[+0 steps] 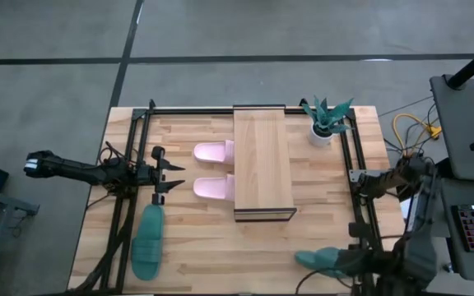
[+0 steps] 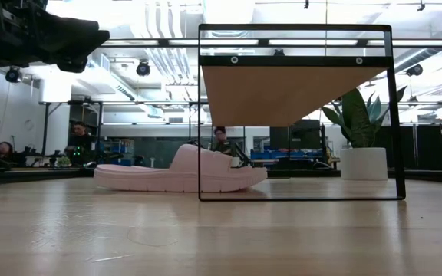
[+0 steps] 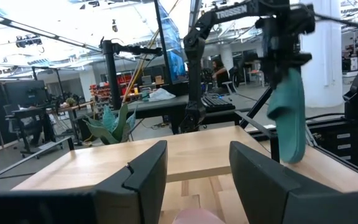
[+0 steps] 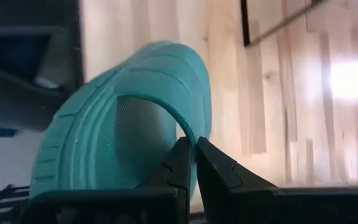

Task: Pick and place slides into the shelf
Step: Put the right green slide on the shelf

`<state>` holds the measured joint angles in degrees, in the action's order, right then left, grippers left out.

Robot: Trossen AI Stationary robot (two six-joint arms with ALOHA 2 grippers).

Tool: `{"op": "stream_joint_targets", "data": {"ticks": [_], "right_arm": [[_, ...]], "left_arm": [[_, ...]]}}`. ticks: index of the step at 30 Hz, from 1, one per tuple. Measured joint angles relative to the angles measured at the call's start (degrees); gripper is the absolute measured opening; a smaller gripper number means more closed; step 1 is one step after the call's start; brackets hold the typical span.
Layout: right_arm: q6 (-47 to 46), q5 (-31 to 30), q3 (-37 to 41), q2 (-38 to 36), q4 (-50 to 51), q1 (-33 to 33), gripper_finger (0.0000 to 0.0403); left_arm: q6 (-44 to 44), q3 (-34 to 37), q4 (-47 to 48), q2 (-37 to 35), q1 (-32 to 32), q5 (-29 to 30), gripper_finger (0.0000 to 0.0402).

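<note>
Teal slide (image 4: 129, 118) pinched in right claw (image 4: 194, 163), left claw (image 3: 197, 171) spread beside pink slides (image 1: 214, 187)

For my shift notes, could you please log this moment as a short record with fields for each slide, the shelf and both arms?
pink slides: the pair lies on the table, toes tucked under the shelf's left edge
shelf: mid-table, nothing on its plank top
teal slide, left: flat on the table near the front-left corner
teal slide, right: lifted, pinched at its edge
right end effector: shut on the teal slide, at the front-right edge
left end effector: open, empty, left of the pink slides
plant: back right
</note>
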<state>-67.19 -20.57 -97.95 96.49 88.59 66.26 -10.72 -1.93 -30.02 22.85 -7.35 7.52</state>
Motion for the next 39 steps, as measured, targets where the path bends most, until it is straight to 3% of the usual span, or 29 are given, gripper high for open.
{"op": "stream_joint_targets", "data": {"ticks": [14, 30, 39], "right_arm": [[18.3, -16.5, -8.8, -1.1, -0.4, 0.0, 0.0011], [50.5, -41.3, -17.0, -2.0, -2.4, -2.5, 0.0010], [61.1, -42.4, -15.0, -5.6, -2.3, -12.6, 0.0009]], "left_arm": [[-0.1, 0.0, 0.0, 0.0, 0.0, 0.0, 0.0160], [-0.1, 0.0, 0.0, 0.0, 0.0, 0.0, 0.0160], [-0.1, 0.0, 0.0, 0.0, 0.0, 0.0, 0.0160]]}}
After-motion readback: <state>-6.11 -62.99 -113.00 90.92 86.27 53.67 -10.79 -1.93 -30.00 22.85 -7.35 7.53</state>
